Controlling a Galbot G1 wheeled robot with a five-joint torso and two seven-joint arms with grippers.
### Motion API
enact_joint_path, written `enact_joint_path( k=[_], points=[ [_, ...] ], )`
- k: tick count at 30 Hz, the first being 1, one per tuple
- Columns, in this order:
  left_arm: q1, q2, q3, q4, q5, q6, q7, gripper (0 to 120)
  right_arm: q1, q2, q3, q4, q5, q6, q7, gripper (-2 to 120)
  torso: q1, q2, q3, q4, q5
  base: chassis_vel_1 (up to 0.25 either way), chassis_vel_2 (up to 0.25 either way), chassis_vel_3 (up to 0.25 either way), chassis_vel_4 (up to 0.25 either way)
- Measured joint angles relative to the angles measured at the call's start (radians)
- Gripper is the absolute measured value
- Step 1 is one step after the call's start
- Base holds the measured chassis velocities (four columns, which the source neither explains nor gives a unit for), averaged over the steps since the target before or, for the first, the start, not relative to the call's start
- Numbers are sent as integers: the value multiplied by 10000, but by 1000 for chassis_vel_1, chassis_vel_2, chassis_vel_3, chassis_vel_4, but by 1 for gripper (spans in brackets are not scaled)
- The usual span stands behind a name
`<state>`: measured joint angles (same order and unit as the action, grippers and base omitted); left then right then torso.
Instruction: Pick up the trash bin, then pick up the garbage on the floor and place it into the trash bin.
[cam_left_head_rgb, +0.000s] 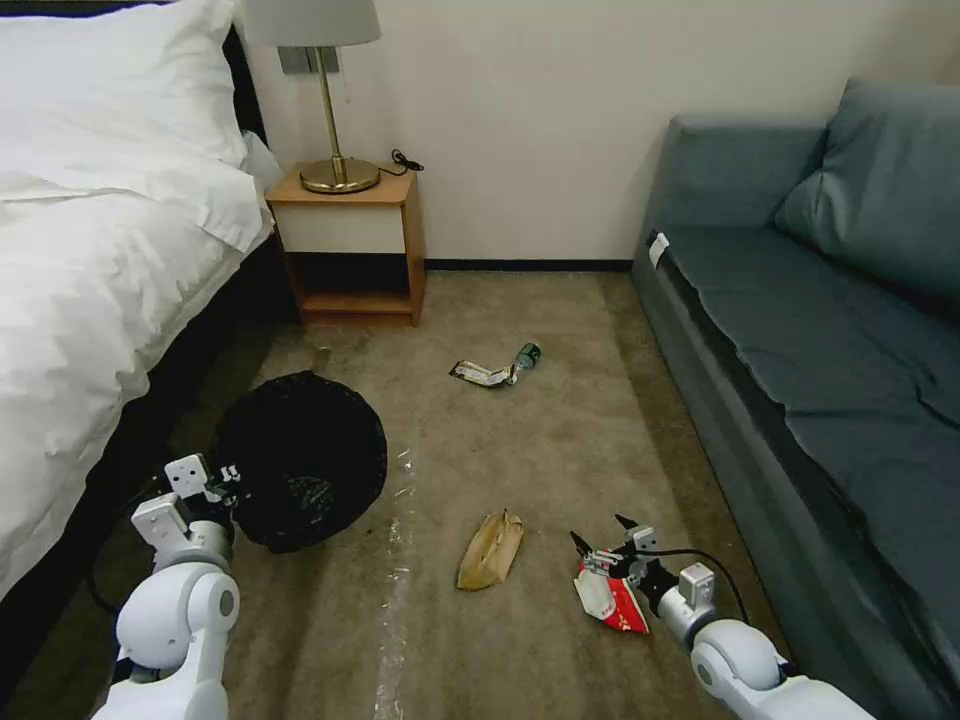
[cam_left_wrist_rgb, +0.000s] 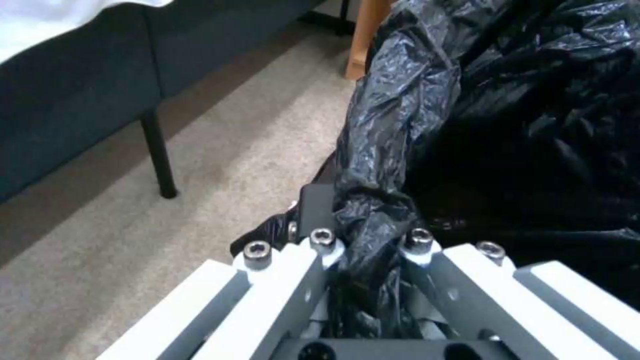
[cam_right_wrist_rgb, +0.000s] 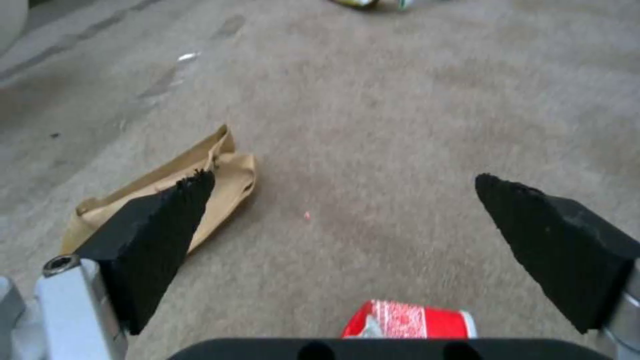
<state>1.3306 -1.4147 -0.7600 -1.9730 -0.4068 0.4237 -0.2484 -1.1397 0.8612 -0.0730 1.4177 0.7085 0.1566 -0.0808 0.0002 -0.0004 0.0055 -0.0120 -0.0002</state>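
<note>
Gripping bag-lined rim of trash bin (cam_left_head_rgb: 300, 460), lower left: left gripper (cam_left_wrist_rgb: 363, 250), clamped tight. Right gripper (cam_left_head_rgb: 604, 536), lower right, spread wide over red wrapper (cam_left_head_rgb: 610, 598), w/o contact.

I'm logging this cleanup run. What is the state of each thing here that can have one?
trash bin: lined with a black bag, rim gripped.
left hand: shut on the bin's bagged rim.
right hand: open, low over the red-and-white wrapper.
red-and-white wrapper: crumpled, on the carpet.
brown paper bag: flattened, on the carpet.
bottle: lying on the carpet.
</note>
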Motion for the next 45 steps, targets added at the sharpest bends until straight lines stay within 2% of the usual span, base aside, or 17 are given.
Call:
enact_joint_path(
  k=[7,19,25,33,45],
  points=[
    [-8,-85,101,77,113,-166,144,3,599,-554,-1268,-78,1241,-454,4,100,0,0,0,2,0,0,0,0,0],
    [-285,-84,319,400,121,-338,278,3,988,-1360,-2217,-241,2140,-1139,-412,100,-1,0,1,0,0,0,0,0,0],
    [-376,-87,546,469,119,-352,289,3,1043,-1259,-2413,-734,2176,-1138,-708,100,0,0,1,-1,0,0,0,0,0],
    [-365,-160,748,556,230,-415,319,3,1265,-703,-2652,-1740,2027,-1011,-1007,100,0,0,1,0,2,0,0,0,0],
    [-425,-69,822,618,187,-422,328,3,1456,-69,-2393,-3279,1521,-523,-1479,100,0,0,0,1,0,0,0,0,0]
  ],
)
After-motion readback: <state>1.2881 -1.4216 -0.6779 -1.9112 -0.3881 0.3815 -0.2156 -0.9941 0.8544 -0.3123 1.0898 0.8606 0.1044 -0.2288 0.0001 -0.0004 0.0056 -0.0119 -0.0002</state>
